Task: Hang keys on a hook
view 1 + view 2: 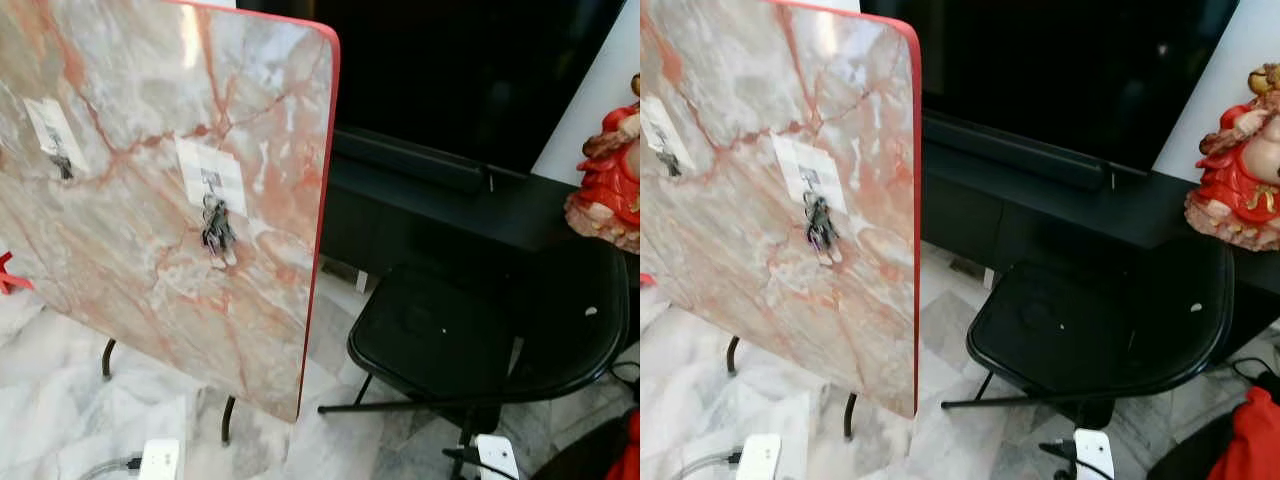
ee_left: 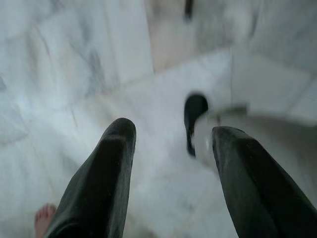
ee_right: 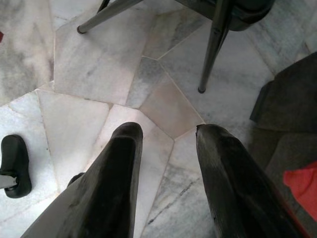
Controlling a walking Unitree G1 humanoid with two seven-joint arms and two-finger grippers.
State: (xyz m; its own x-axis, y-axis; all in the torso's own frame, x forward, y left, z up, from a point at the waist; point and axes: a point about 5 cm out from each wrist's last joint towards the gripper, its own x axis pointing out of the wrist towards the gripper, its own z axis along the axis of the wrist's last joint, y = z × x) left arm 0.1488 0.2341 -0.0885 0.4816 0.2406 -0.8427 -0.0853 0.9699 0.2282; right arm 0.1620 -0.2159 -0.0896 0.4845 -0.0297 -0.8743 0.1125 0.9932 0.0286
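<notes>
A bunch of keys (image 1: 216,232) hangs from a hook on a white pad (image 1: 210,172) stuck to an upright marble board (image 1: 150,280) with a red edge. A second white pad with a hook (image 1: 55,137) sits further left on the same board. My left gripper (image 2: 171,148) points down at the marble floor, open, with nothing between its fingers. My right gripper (image 3: 166,144) also hangs open above the floor tiles, beside a chair leg (image 3: 213,49).
A black folding chair (image 1: 480,335) stands right of the board, before a dark TV cabinet (image 1: 450,200). A red figurine (image 1: 610,175) sits at the far right. The white boxes with cables are parts of my grippers. A person's bare toes (image 2: 43,218) are near my left gripper.
</notes>
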